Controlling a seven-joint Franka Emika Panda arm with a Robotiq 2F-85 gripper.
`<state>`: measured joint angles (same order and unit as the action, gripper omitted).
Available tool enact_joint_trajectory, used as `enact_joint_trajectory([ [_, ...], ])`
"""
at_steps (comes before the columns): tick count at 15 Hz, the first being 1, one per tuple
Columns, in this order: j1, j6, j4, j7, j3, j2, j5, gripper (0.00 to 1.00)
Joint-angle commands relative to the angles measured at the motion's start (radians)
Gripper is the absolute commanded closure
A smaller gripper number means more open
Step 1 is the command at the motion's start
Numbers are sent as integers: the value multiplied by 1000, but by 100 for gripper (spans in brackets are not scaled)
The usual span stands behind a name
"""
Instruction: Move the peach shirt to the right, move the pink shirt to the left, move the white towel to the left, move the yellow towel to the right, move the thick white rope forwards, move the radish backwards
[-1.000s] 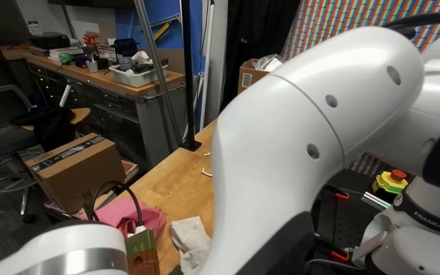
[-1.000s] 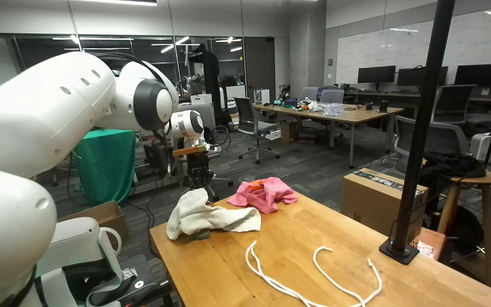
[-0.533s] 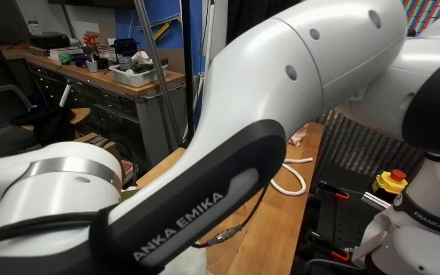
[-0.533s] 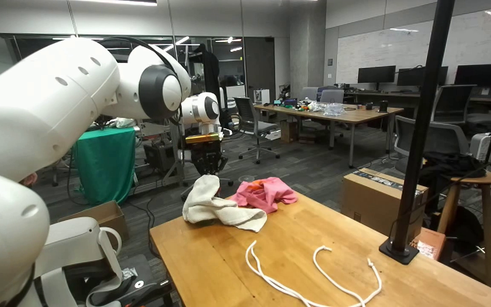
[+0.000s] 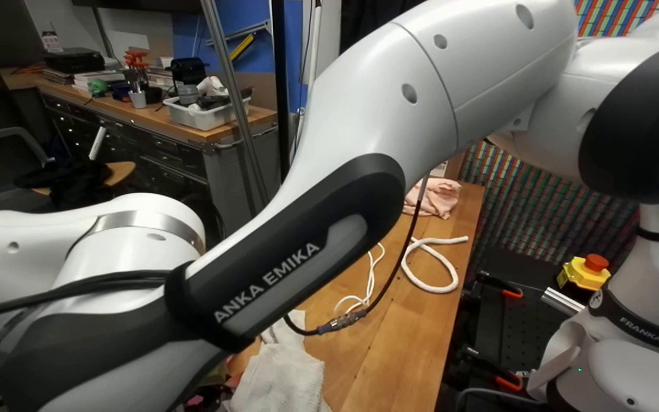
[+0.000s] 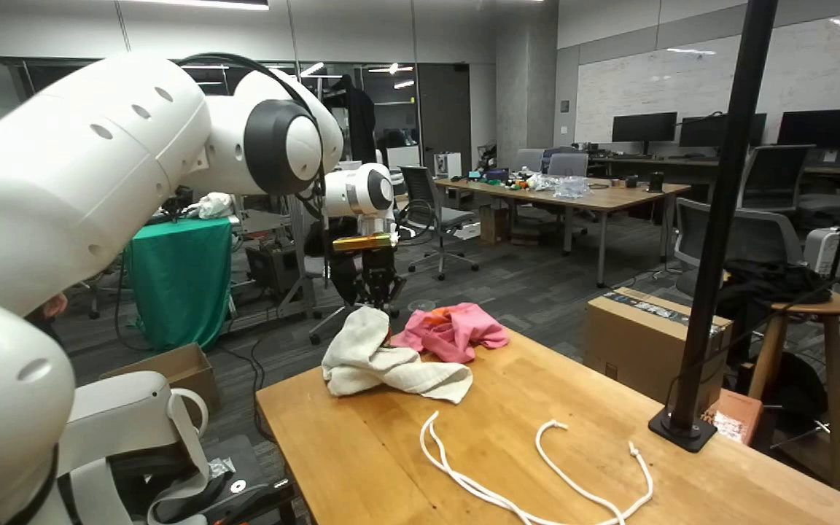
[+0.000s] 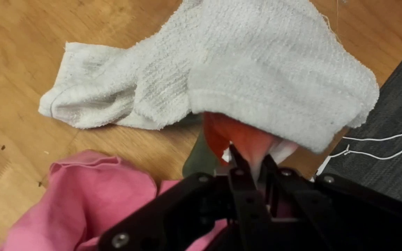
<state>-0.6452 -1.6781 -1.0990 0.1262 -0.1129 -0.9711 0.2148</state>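
Two fingers [image 7: 243, 190] of the gripper [image 7: 251, 156] sit together at a blurred red-orange thing [image 7: 234, 129]; whether they pinch it cannot be told. The white towel [image 7: 246, 62] overlaps it at the wrist view's twelve o'clock, probably propped by it; the pink shirt [image 7: 99, 198] bunches at eight.

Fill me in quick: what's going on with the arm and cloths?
The Franka arm holds its shut jaws by the edge of the white towel, where a red thing that I can't name shows. I can't tell whether they grip that, the towel or nothing. The pink shirt lies beside the towel. The thick white rope and the peach shirt lie farther off on the table.
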Motion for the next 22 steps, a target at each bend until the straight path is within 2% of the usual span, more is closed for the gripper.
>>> enact_joint_trajectory([
  [1,28,-71,-171,19,-8,121,-14,95],
  [9,85,-253,-535,49,-22,342,-57,95],
  [11,118,-332,-616,66,-54,381,-63,94],
  [16,171,-516,-771,93,-93,457,-99,95],
  [22,202,-755,-920,138,-104,547,-137,95],
])
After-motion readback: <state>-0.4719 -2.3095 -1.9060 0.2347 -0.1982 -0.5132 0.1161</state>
